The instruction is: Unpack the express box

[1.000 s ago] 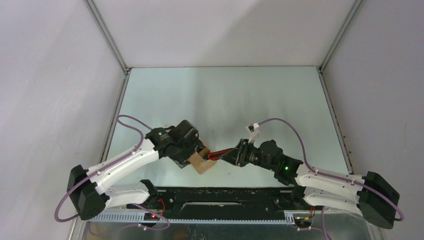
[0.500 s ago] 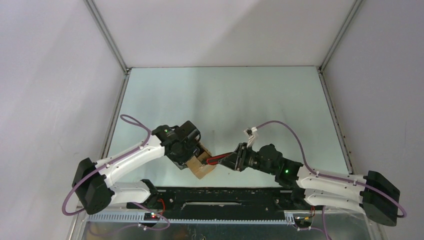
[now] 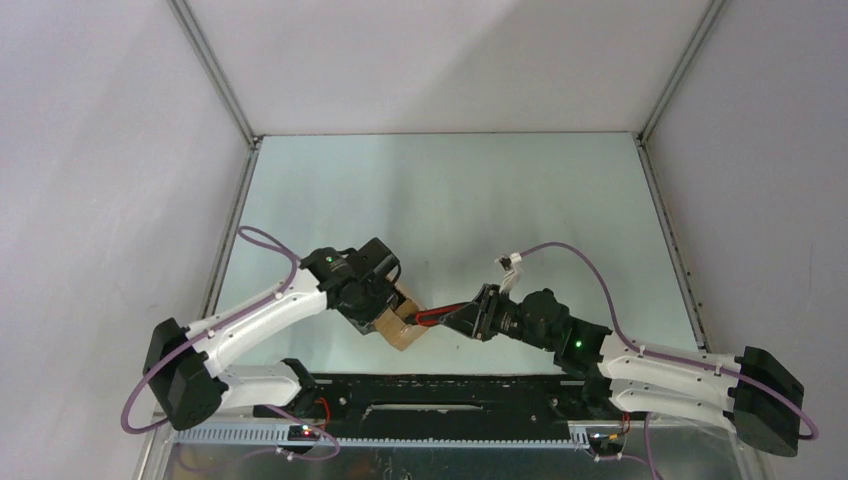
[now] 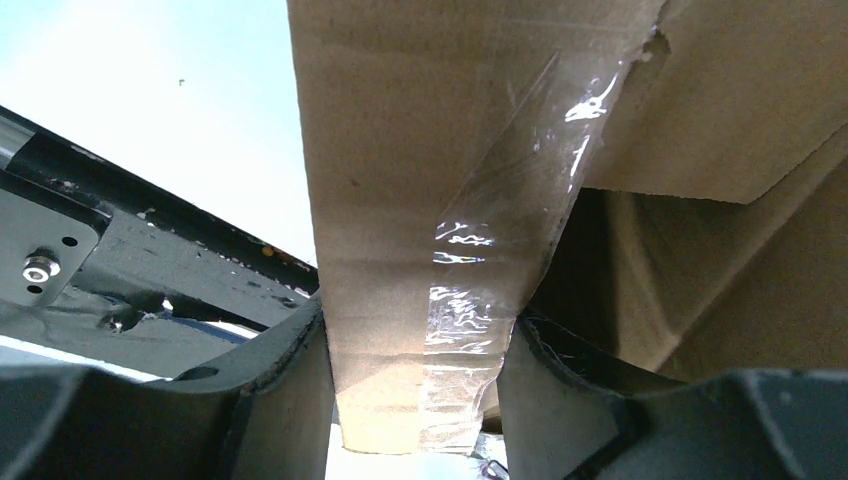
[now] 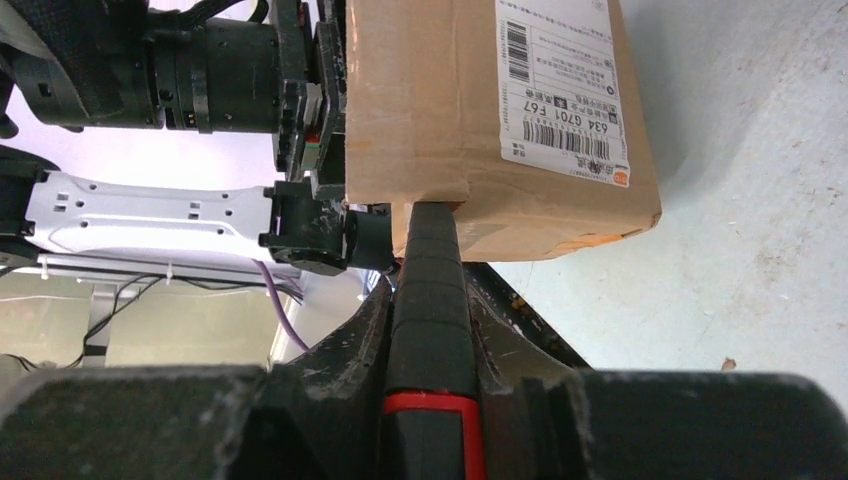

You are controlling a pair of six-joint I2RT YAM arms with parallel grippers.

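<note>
The express box [image 3: 404,326], brown cardboard with a white label [image 5: 560,90], lies near the table's front edge between the two arms. My left gripper [image 4: 415,330] is shut on one of its flaps [image 4: 400,200], a strip of clear tape [image 4: 500,260] running down it; both fingers [image 4: 290,390] press the cardboard. The same gripper [image 3: 383,300] sits on the box's left side in the top view. My right gripper [image 5: 430,290] is shut on a red-and-black utility knife [image 5: 428,330] whose front end meets the box's lower edge. Whether the blade is out is hidden.
The black rail [image 3: 450,385] of the arm bases runs just in front of the box. Metal frame posts [image 3: 230,200] line the table's sides. A purple cable [image 3: 570,250] arcs over the right arm.
My left gripper's jaws have narrowed onto the cardboard flap. Both grippers and the box have hardly moved; the knife stays at the box.
</note>
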